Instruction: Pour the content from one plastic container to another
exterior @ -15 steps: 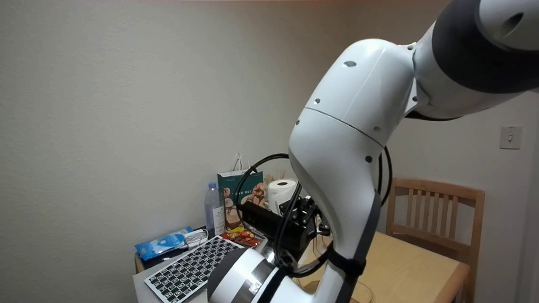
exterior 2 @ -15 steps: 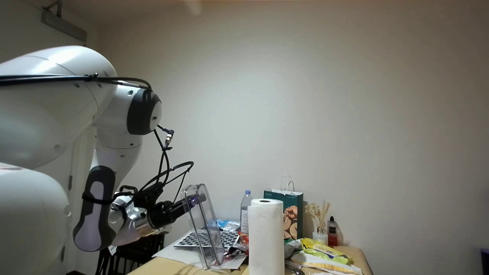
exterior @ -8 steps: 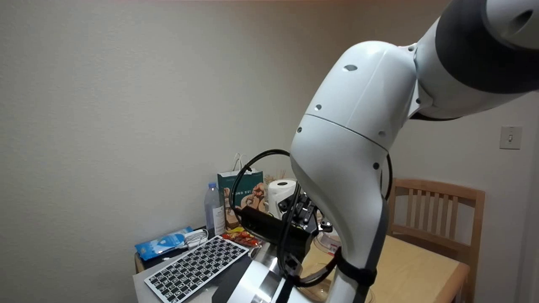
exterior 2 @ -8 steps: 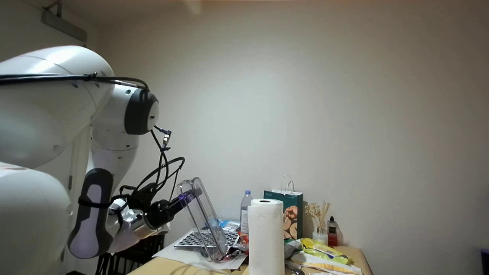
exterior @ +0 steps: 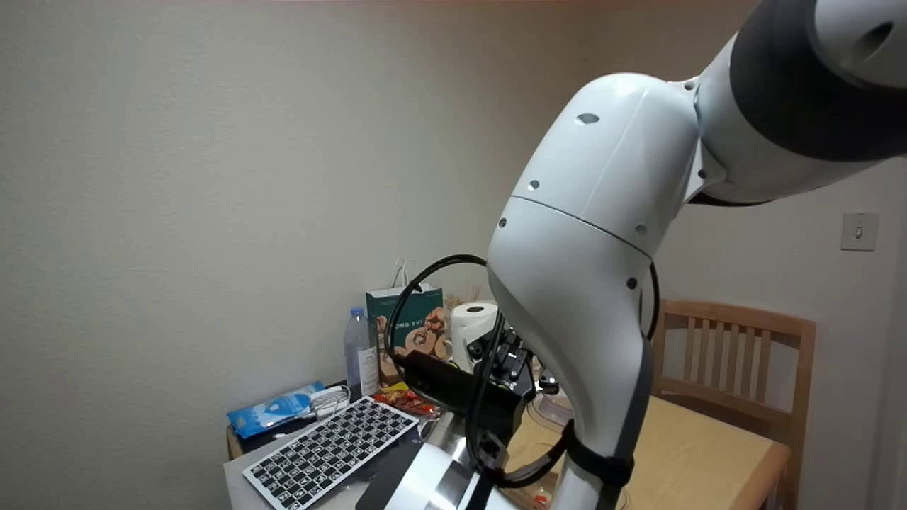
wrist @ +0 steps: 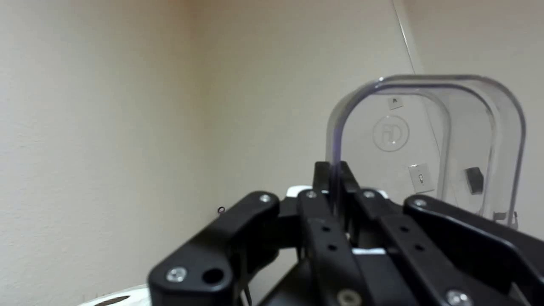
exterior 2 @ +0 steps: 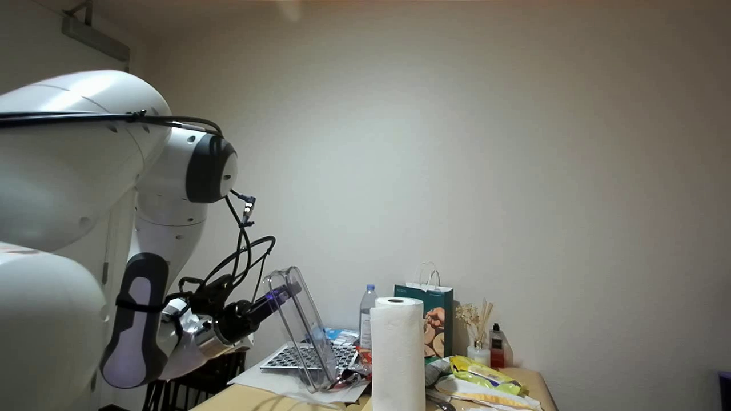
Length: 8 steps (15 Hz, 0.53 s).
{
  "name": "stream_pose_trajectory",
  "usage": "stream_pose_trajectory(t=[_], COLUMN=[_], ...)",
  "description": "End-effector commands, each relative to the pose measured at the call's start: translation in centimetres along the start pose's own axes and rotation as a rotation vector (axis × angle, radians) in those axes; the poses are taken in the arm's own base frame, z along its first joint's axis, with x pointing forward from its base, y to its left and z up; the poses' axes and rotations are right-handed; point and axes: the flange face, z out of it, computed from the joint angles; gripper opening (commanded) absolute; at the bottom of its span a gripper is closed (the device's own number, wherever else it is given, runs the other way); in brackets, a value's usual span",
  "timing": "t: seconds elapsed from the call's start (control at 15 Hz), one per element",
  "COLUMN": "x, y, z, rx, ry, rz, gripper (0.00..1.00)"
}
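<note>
Plastic container (exterior 2: 302, 331), held tilted above the surface (exterior 2: 234, 398).
Clear, round-cornered, clamped by one side wall in the claw (wrist: 334, 170).

Paper-towel roll (exterior 2: 397, 357) nr green bag (exterior 2: 439, 319), btl (exterior: 361, 354) beside bag; b/w checked board (exterior: 330, 452); wd chair (exterior: 737, 316).

Black tool (exterior 2: 290, 290) gripping a tilted clear container (exterior 2: 308, 334), upright paper towel roll (exterior 2: 397, 354), green paper bag (exterior 2: 438, 301) behind

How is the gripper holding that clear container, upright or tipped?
Tipped. In an exterior view, the clear container has slanting long edges, while the paper roll stands upright.
</note>
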Motion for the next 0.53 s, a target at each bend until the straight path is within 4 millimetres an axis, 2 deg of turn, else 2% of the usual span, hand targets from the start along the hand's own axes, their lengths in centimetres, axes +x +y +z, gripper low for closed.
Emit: stream_pose_trajectory(t=[0.0,0.27,0.47], x=[-0.6,-0.1,0.5], y=[-0.3,-0.3,0.0], z=[-0.4,0.0,2.0], rx=[-0.011,0.037,0.172], ry=[0.008,0.149,0.225], rz=[0.001,-0.113,-0.154], gripper=[0.06,0.05,0.05])
